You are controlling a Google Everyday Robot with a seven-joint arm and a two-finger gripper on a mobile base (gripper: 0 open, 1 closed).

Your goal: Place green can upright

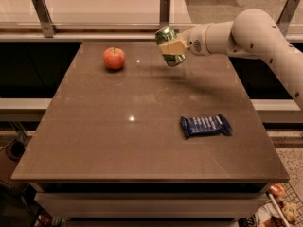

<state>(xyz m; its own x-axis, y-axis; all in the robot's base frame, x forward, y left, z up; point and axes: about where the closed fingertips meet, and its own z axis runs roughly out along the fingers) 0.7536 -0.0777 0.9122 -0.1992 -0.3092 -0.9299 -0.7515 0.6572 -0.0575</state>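
A: Brown tabletop (94, 141), smooth; pale counter (94, 4) and metal posts (43, 15) beyond its far edge. Log what sits on it.
B: Red-orange apple (114, 58) at far left, on its own. Dark blue snack wrapper (206, 125) lying flat, right of centre, nearer the front edge. The two are well apart.
A: Position of the gripper?
B: The gripper (171, 46) is over the far part of the table, right of the apple, at the end of the white arm (251, 32) reaching in from the right side.
A: Fingers?
B: Clamped on the green can (174, 59); one beige finger (173, 47) crosses the can's side.
A: Can's attitude?
B: Tilted, not upright: top end leans toward the far left, lower end toward the near right. Raised off the surface, touching only the gripper. Faint shadow (189, 74) on the tabletop below and to its right.
A: Relation to the other items?
B: Apart from both; apple to its left, wrapper well toward the front
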